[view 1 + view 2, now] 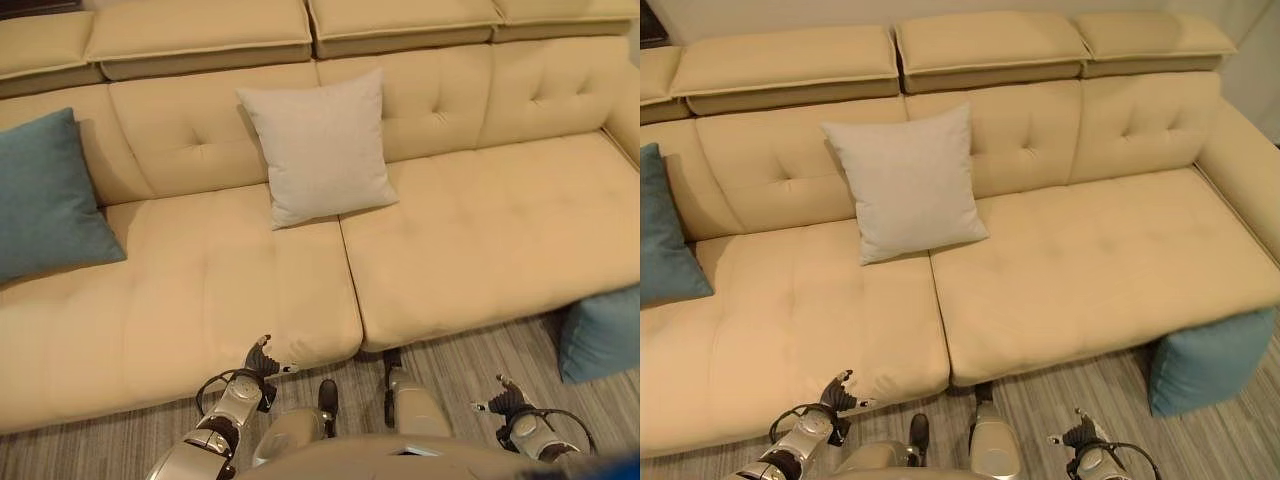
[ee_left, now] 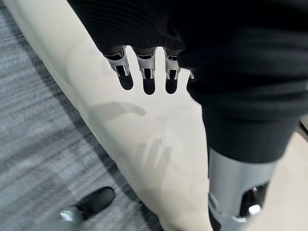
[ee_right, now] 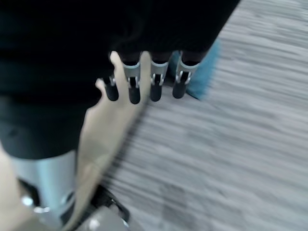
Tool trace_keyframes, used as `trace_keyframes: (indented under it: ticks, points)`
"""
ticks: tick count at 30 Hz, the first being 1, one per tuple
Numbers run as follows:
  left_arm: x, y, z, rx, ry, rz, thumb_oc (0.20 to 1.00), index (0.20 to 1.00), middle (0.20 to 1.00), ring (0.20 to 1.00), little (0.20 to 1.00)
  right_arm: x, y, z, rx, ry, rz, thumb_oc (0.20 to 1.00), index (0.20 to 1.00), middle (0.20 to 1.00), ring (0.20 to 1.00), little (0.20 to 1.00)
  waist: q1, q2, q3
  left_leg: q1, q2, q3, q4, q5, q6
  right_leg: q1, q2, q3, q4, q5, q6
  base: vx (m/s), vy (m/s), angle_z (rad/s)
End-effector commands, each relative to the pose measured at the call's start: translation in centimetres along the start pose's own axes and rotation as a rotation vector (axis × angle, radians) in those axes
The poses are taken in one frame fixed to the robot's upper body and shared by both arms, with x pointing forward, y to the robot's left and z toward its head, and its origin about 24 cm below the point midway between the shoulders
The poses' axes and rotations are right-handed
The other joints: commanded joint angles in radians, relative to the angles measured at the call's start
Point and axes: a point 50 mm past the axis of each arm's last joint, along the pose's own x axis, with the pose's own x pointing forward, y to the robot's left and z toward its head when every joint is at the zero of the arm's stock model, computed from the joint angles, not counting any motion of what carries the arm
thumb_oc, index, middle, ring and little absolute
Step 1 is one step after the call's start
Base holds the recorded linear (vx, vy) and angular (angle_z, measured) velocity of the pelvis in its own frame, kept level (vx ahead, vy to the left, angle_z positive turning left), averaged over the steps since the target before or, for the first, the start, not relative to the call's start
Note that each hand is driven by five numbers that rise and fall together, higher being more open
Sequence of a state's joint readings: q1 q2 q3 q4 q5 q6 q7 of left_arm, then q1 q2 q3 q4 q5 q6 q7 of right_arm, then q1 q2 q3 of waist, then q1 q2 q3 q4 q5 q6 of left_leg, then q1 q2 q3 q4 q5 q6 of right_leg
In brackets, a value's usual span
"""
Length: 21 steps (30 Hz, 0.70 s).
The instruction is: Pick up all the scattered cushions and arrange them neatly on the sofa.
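A pale grey cushion (image 1: pixel 320 145) leans upright against the backrest in the middle of the beige sofa (image 1: pixel 470 230). At the sofa's left end a teal cushion (image 1: pixel 45 200) leans on the backrest. Another teal cushion (image 1: pixel 1208 360) lies on the floor against the sofa's front at the right end; it also appears past the fingers (image 3: pixel 207 72) in the right wrist view. My left hand (image 1: pixel 258 362) hangs low at the sofa's front edge, fingers (image 2: pixel 144 72) straight and holding nothing. Low over the floor on the right is my right hand (image 1: pixel 1080 437), open and holding nothing.
Grey wood-grain floor (image 1: pixel 480 365) runs along the sofa's front. The sofa's right arm (image 1: pixel 1240 165) rises at the far right. The seat to the right of the grey cushion is bare.
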<state>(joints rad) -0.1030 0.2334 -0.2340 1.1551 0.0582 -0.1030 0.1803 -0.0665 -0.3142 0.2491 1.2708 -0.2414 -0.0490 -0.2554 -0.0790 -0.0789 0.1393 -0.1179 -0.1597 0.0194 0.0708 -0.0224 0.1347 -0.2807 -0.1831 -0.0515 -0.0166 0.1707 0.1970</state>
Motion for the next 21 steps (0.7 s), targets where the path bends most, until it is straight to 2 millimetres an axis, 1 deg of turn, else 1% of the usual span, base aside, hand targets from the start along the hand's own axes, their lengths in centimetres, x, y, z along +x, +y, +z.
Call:
trace_keyframes:
  ticks: [1,2,3,5,6,7,8,9,13,15,16,17,18,19,20,21]
  points:
    - [-0.5,2.8,-2.5,0.052,0.045,0.07,1.0,1.0,1.0,1.0,1.0,0.3,-1.0,0.8,-0.055,-0.035,-0.031,1.0,1.0,1.0,1.0,1.0,0.044,-0.014,-0.012,0.042,0.087,-0.089,0.016,-0.116,-0.131,0.044,0.054,0.014,0.052,-0.07,-0.02,-0.25,0.136,-0.76]
    - [-0.4,2.9,-2.4,0.056,0.044,0.066,1.0,1.0,1.0,1.0,1.0,0.2,-0.8,0.7,-0.053,-0.031,-0.021,1.0,1.0,1.0,1.0,1.0,0.048,-0.011,-0.013,0.039,0.088,-0.087,0.009,-0.109,-0.125,0.056,0.063,0.014,0.088,-0.092,-0.031,-0.22,0.135,-0.18]
    - [-0.5,2.8,-2.5,0.055,0.048,0.061,1.0,1.0,1.0,1.0,1.0,0.1,-0.5,0.4,-0.045,-0.022,-0.012,1.0,1.0,1.0,1.0,1.0,0.058,-0.004,-0.022,0.032,0.093,-0.085,-0.007,-0.092,-0.116,0.084,0.08,0.0,0.144,-0.136,-0.046,-0.14,0.088,-0.03]
    - [-0.5,2.8,-2.6,0.056,0.052,0.057,1.0,1.0,1.0,1.0,1.0,0.1,-0.3,0.2,-0.032,-0.019,-0.008,1.0,1.0,1.0,1.0,1.0,0.068,-0.001,-0.042,0.026,0.099,-0.078,-0.018,-0.083,-0.113,0.124,0.096,-0.009,0.18,-0.182,-0.056,-0.09,0.031,-0.11]
    - [-0.5,2.7,-2.6,0.055,0.056,0.055,1.0,1.0,1.0,1.0,1.0,0.0,-0.2,0.1,-0.027,-0.018,-0.005,1.0,1.0,1.0,1.0,1.0,0.076,-0.004,-0.049,0.024,0.098,-0.07,-0.019,-0.082,-0.113,0.152,0.098,-0.016,0.179,-0.196,-0.058,-0.11,-0.035,-0.1]
    - [-0.5,2.6,-2.5,0.046,0.051,0.054,1.0,1.0,1.0,1.0,1.0,0.1,-0.4,0.3,-0.019,-0.025,-0.013,1.0,1.0,1.0,1.0,1.0,0.096,-0.012,-0.068,0.003,0.095,-0.045,-0.015,-0.078,-0.119,0.211,0.09,-0.047,0.135,-0.205,-0.053,-0.11,-0.056,-0.12]
    - [-0.6,2.5,-2.7,0.043,0.054,0.052,1.0,1.0,1.0,1.0,1.0,0.1,-0.5,0.5,-0.023,-0.029,-0.015,1.0,1.0,1.0,1.0,1.0,0.107,-0.016,-0.071,0.002,0.098,-0.029,-0.016,-0.079,-0.121,0.22,0.082,-0.064,0.114,-0.201,-0.054,-0.11,-0.147,-0.44]
    - [-0.7,2.3,-3.0,0.038,0.064,0.05,1.0,1.0,1.0,1.0,1.0,0.2,-0.5,0.9,-0.022,-0.042,-0.023,1.0,1.0,1.0,1.0,1.0,0.105,-0.019,-0.085,0.0,0.109,-0.01,-0.008,-0.08,-0.13,0.231,0.092,-0.058,0.059,-0.209,-0.055,-0.04,-0.14,-0.91]
    - [-0.6,1.9,-2.8,0.051,0.065,0.039,1.0,1.0,1.0,1.0,1.0,0.1,-0.4,0.6,0.001,-0.03,-0.022,1.0,1.0,1.0,1.0,1.0,0.084,-0.021,-0.081,0.006,0.113,-0.007,0.011,-0.084,-0.141,0.244,0.113,-0.021,0.015,-0.201,-0.067,-0.02,-0.11,-0.08]
    - [-0.5,1.5,-2.5,0.062,0.061,0.022,1.0,1.0,1.0,1.0,1.0,-0.1,0.0,-0.1,0.029,0.002,-0.014,1.0,1.0,1.0,1.0,1.0,0.071,-0.022,-0.071,0.003,0.12,-0.007,0.052,-0.095,-0.151,0.258,0.124,-0.015,-0.006,-0.2,-0.078,-0.06,-0.103,0.15]
    - [-0.5,1.2,-2.3,0.063,0.057,0.013,1.0,1.0,1.0,1.0,1.0,-0.2,0.2,-0.5,0.032,0.02,-0.012,1.0,1.0,1.0,1.0,1.0,0.072,-0.024,-0.054,-0.016,0.12,-0.023,0.104,-0.102,-0.154,0.26,0.124,-0.007,-0.005,-0.194,-0.085,-0.17,-0.021,0.02]
    - [-0.4,0.5,-1.6,0.049,0.039,-0.006,1.0,1.0,1.0,1.0,1.0,-0.1,0.0,-0.9,0.016,0.036,-0.02,1.0,1.0,1.0,1.0,1.0,0.084,-0.026,-0.034,-0.044,0.089,-0.143,0.148,-0.116,-0.165,0.24,0.128,0.028,-0.004,-0.178,-0.091,-0.16,-0.002,-0.39]
    - [-0.4,0.5,-1.6,0.049,0.039,-0.007,1.0,1.0,1.0,1.0,1.0,-0.1,0.0,-0.9,0.016,0.036,-0.02,1.0,1.0,1.0,1.0,1.0,0.084,-0.025,-0.033,-0.043,0.089,-0.143,0.149,-0.116,-0.165,0.241,0.129,0.027,-0.004,-0.178,-0.091,-0.18,0.087,-0.65]
    - [-0.5,-0.2,-1.7,0.03,0.044,-0.018,1.0,1.0,1.0,1.0,1.0,-0.2,-0.2,-1.1,0.002,0.043,-0.023,1.0,1.0,1.0,1.0,1.0,0.093,-0.022,-0.035,-0.03,0.062,-0.262,0.141,-0.128,-0.163,0.221,0.132,0.072,-0.002,-0.16,-0.087,-0.1,0.117,-0.69]
    - [-0.5,-0.4,-1.6,0.031,0.042,-0.022,1.0,1.0,1.0,1.0,1.0,-0.1,-0.4,-1.2,0.007,0.047,-0.031,1.0,1.0,1.0,1.0,1.0,0.093,-0.018,-0.033,-0.032,0.055,-0.28,0.139,-0.125,-0.164,0.211,0.131,0.082,0.001,-0.158,-0.082,-0.13,0.167,-0.84]
    - [-0.5,-0.6,-1.6,0.04,0.045,-0.029,1.0,1.0,1.0,1.0,1.0,-0.1,-0.5,-1.2,0.011,0.047,-0.034,1.0,1.0,1.0,1.0,1.0,0.088,-0.012,-0.037,-0.024,0.061,-0.281,0.111,-0.123,-0.161,0.197,0.13,0.09,0.004,-0.156,-0.076,-0.08,0.14,-1.09]
